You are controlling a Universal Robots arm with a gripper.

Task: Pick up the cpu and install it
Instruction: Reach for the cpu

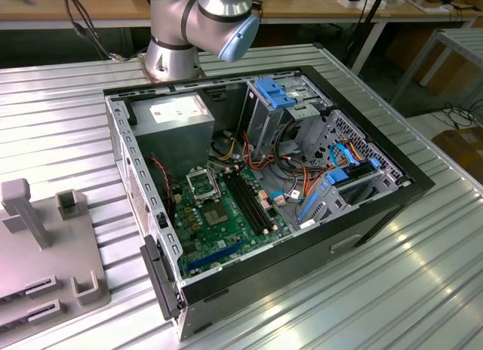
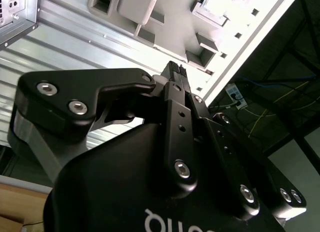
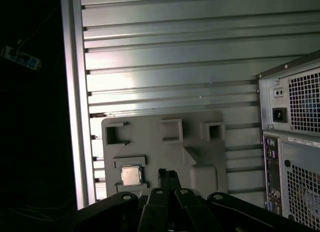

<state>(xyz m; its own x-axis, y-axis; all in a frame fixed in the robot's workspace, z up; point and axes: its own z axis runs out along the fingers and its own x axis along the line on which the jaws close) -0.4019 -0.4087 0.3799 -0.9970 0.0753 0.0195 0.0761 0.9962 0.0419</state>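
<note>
Cpu point(image 3: 131, 176) lies in grey holder point(image 3: 150, 148) recess; jaws clenched together, empty, near it, not touching.

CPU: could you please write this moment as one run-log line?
phase: before pick | cpu: lying in grey holder, not yet picked | gripper: shut, empty, near cpu, not touching it

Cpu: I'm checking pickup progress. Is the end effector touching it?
Apart. The first wrist view shows bare grey tray between the cpu and the end effector.
</note>
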